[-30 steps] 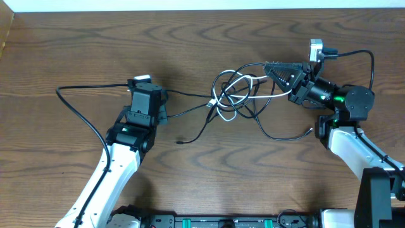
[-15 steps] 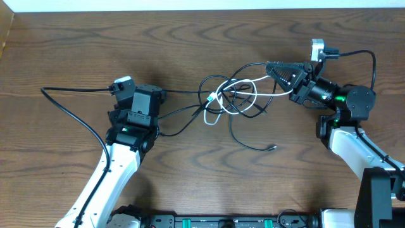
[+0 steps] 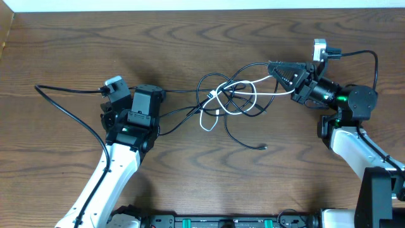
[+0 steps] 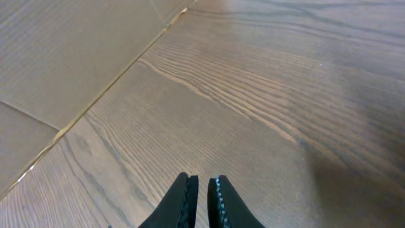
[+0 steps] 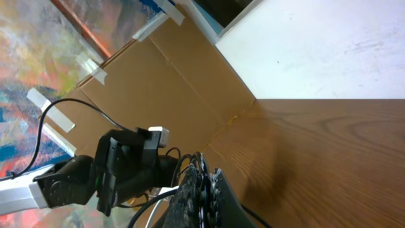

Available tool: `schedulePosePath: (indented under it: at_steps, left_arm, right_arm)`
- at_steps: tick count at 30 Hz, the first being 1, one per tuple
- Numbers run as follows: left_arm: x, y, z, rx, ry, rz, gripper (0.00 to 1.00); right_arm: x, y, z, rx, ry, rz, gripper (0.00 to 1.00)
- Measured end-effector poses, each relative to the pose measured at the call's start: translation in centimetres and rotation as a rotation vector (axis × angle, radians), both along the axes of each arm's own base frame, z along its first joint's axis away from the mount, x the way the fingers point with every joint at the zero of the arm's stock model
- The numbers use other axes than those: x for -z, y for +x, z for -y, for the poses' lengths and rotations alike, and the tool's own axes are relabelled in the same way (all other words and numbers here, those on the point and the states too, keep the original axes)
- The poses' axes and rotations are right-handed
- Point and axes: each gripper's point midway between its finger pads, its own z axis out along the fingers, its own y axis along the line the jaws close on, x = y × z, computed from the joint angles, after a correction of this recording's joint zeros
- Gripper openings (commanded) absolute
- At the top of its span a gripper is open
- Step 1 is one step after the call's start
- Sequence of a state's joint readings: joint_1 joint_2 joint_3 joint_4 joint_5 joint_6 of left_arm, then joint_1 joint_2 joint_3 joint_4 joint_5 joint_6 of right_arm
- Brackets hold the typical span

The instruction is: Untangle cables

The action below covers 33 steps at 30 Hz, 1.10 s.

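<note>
Between the left gripper (image 4: 202, 187) and right gripper (image 3: 274, 66), tangled cables (image 3: 228, 95) stretch, pinched.

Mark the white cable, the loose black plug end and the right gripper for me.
white cable (image 3: 203, 118), overhead view, on its lower loop.
loose black plug end (image 3: 262, 147), overhead view, on the tip.
right gripper (image 3: 273, 66), overhead view, between its fingertips.

Wavy dark grain is running across the brown wooden tabletop (image 3: 76, 44). The thin black cords (image 3: 183, 93) are reading dark against it, and the one thin white cord (image 3: 247, 81) is standing out. A plain tan cardboard sheet (image 4: 57, 57) is bordering the wood. A small green indicator light (image 3: 124, 132) is glowing.
</note>
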<state>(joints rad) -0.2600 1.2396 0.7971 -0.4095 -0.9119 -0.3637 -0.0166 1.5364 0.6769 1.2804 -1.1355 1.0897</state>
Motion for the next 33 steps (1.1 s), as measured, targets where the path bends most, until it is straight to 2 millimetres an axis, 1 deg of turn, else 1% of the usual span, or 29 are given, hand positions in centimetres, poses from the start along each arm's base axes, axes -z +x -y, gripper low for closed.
schedulePosePath:
  at_steps: [2,5,8,10,11,12,13,14,16,18,19,21,25,31,33]
  left_arm:
    - [0.0,0.0,0.0,-0.003,-0.005,0.006,0.10]
    - [0.5,0.2,0.5,0.016,-0.042,0.004,0.11]
    - [1.7,0.7,1.9,0.078,-0.138,-0.017,0.11]
    - [2.7,1.2,3.3,0.138,-0.221,-0.035,0.17]
    - [3.2,1.4,4.3,0.179,-0.271,-0.049,0.29]
    - [3.6,1.6,5.3,0.220,-0.318,-0.061,0.38]
    - [4.2,1.8,6.7,0.281,-0.380,-0.080,0.47]
    - [4.4,1.9,7.5,0.315,-0.414,-0.092,0.57]
    - [5.1,1.8,10.0,0.424,-0.511,-0.134,0.73]
    - [5.5,1.6,11.9,0.508,-0.589,-0.164,0.83]
    - [5.6,1.5,12.8,0.544,-0.623,-0.175,0.85]
    - [5.7,1.1,14.4,0.605,-0.692,-0.195,0.87]
    - [5.6,0.6,16.4,0.691,-0.782,-0.219,0.87]
    - [5.1,0.6,17.8,0.753,-0.833,-0.209,0.87]
    - [4.9,0.7,18.0,0.771,-0.833,-0.204,0.91]
  right_arm:
    - [0.3,0.1,0.0,0.001,-0.003,-0.016,0.01]
    - [1.6,0.7,0.2,0.013,-0.010,-0.088,0.01]
    - [2.4,1.1,0.6,0.030,-0.016,-0.122,0.01]
    - [2.5,1.3,0.8,0.040,-0.019,-0.121,0.01]
    - [2.5,1.3,0.8,0.042,-0.020,-0.118,0.01]
    - [2.5,1.3,0.8,0.044,-0.021,-0.115,0.01]
    - [2.5,1.4,0.9,0.046,-0.023,-0.112,0.01]
    - [2.5,1.4,0.9,0.049,-0.023,-0.110,0.01]
    - [2.5,1.4,0.9,0.050,-0.024,-0.108,0.01]
    - [2.5,1.4,0.9,0.053,-0.024,-0.106,0.01]
    - [2.5,1.5,0.9,0.055,-0.024,-0.106,0.01]
    - [2.5,1.5,1.0,0.056,-0.023,-0.105,0.01]
    - [2.4,1.5,1.0,0.059,-0.024,-0.104,0.01]
    - [2.5,1.6,1.0,0.062,-0.024,-0.102,0.01]
    - [2.5,1.6,1.0,0.062,-0.024,-0.102,0.01]
